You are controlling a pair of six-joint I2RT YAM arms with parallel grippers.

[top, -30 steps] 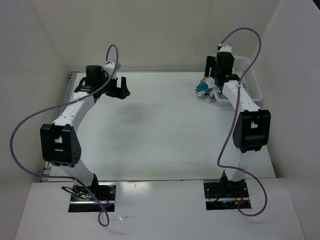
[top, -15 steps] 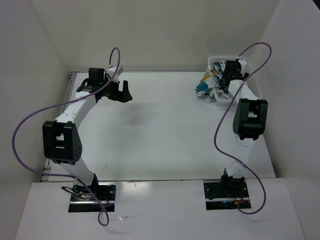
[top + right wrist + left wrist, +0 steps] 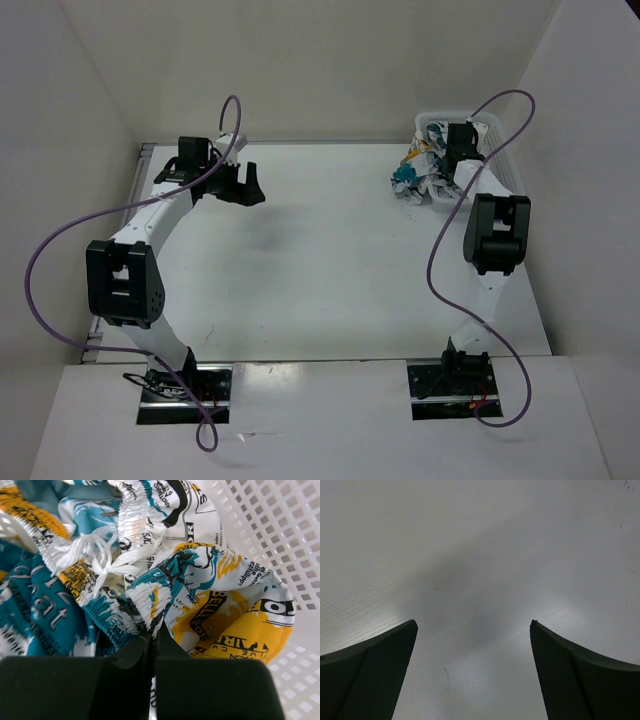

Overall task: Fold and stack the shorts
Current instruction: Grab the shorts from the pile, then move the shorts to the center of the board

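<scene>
The shorts point(image 3: 200, 595), white cloth with teal, yellow and black print, lie bunched in the white lattice basket point(image 3: 280, 525) at the far right of the table. Part of the shorts point(image 3: 412, 180) hangs over the basket's left rim onto the table. My right gripper point(image 3: 152, 637) is down in the basket, its jaws shut on the elastic waistband of the shorts. A white drawstring bow point(image 3: 100, 560) lies just beyond the grip. My left gripper point(image 3: 244, 185) hovers over bare table at the far left, open, with nothing between its fingers point(image 3: 375, 675).
The basket point(image 3: 500, 150) stands against the back right corner, close to the right wall. White walls enclose the table on the left, the back and the right. Purple cables loop above both arms.
The right arm has reached down into the basket, and its jaws have closed on the waistband. The left arm has barely moved.
</scene>
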